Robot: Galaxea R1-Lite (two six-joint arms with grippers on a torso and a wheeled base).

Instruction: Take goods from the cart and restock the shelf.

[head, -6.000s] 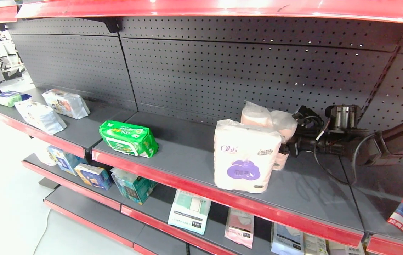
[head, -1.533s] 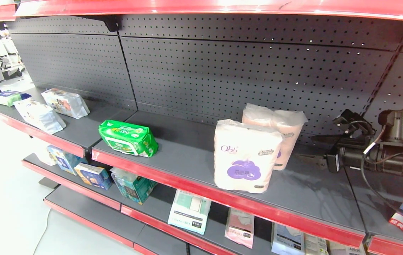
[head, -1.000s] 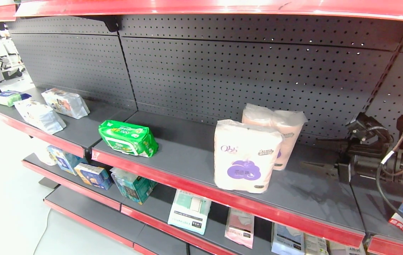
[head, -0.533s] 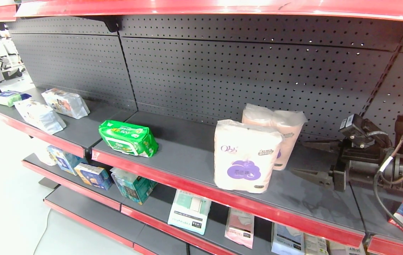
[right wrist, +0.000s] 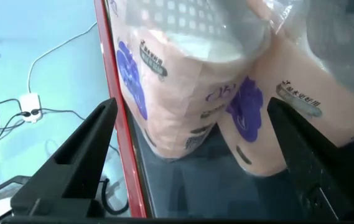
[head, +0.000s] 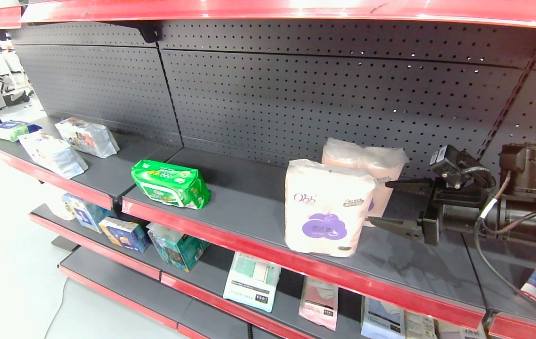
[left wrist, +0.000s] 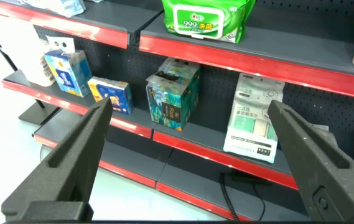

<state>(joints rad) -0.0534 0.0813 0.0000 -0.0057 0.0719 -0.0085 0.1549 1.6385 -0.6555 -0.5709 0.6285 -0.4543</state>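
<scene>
Right gripper [head: 380, 201] jaws spread wide, empty. The pink toilet-roll pack [head: 371, 162] sits just off their tips, the white toilet-roll pack [head: 324, 207] beside it, both upright on the shelf [head: 249, 197]. Left gripper [left wrist: 189, 106] jaws apart, empty, with the green wipes pack [left wrist: 208, 18] beyond them.

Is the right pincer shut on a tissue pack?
No, the right pincer is wide open, its fingers spread apart by the rear tissue pack.
</scene>
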